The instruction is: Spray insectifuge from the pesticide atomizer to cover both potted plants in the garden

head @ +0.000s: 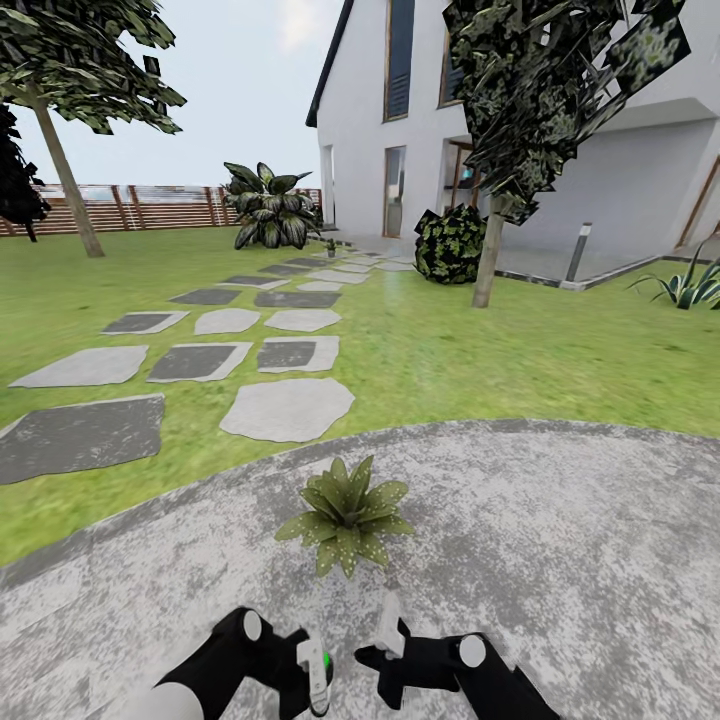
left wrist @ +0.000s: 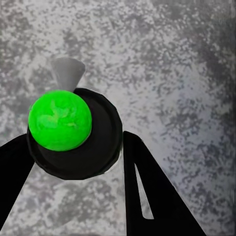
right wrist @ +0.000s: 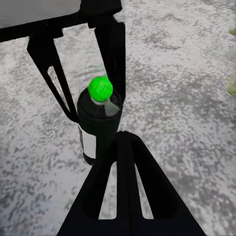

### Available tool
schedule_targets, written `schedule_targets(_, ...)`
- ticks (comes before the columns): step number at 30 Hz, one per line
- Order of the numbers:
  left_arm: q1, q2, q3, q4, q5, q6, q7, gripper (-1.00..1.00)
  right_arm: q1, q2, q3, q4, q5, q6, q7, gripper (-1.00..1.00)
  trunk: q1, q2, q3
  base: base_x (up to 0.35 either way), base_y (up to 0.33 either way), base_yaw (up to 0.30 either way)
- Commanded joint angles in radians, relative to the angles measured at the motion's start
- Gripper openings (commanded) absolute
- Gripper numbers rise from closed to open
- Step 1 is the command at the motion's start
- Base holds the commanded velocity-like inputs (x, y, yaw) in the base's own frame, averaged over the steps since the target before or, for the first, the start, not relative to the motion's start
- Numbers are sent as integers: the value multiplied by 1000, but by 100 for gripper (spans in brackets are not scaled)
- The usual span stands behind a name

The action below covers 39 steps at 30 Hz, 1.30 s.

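far potted plant (head: 331, 246) too small to tell, right-edge grass clump (head: 690, 285) cut off

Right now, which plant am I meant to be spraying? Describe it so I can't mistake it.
On the round grey patio, just ahead of both grippers, sits a small potted plant. It is a low rosette of pointed green leaves flecked with whitish specks, unlike the big striped bush by the fence.

The pesticide atomizer (right wrist: 96, 129) is black with a bright green cap; the potted plant (head: 347, 514) shows white-speckled green leaves.

Both arms matte black, white round joint caps; left gripper (head: 312, 672) and right gripper (head: 385, 655) black, triangular slotted fingers (right wrist: 123, 191).
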Motion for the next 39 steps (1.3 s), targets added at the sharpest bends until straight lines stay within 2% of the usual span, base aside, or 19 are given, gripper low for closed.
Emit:
schedule_targets(1,0,-1,-4,2,-12,-10,-2,-100,0,5,-1,-1,7,-3,1,-100,0,0,-1,0,0,0)
schedule_targets(4,0,-2,-32,6,-13,-12,-2,-100,0,9,-1,-1,7,-4,1,-100,0,0,-1,0,0,0)
schedule_targets(7,-1,1,-40,7,-11,-15,-3,-100,0,10,-1,0,7,-4,1,-100,0,0,-1,0,0,0)
schedule_targets(13,-1,2,-42,6,-4,-19,-12,-100,0,10,-1,0,7,-4,1,-100,0,0,-1,0,0,0)
schedule_targets(17,-1,3,-40,7,-3,-61,-15,-100,0,9,-1,0,11,-4,1,-100,0,0,-1,0,0,0)
schedule_targets(22,-1,-2,-38,7,1,-70,-16,-100,0,8,-2,0,57,-4,0,-100,0,0,-1,0,0,0)
schedule_targets(27,-1,-5,-39,7,1,-72,-17,-100,0,8,-3,0,62,-4,0,-100,0,0,-1,0,0,0)
schedule_targets(34,-1,-28,-40,9,1,-70,-15,-100,0,8,-3,0,62,-4,0,-100,0,0,-1,0,0,0)
schedule_targets(39,-1,-35,-39,9,1,-68,-14,-100,0,8,-3,0,61,-4,0,-100,0,0,-1,0,0,0)
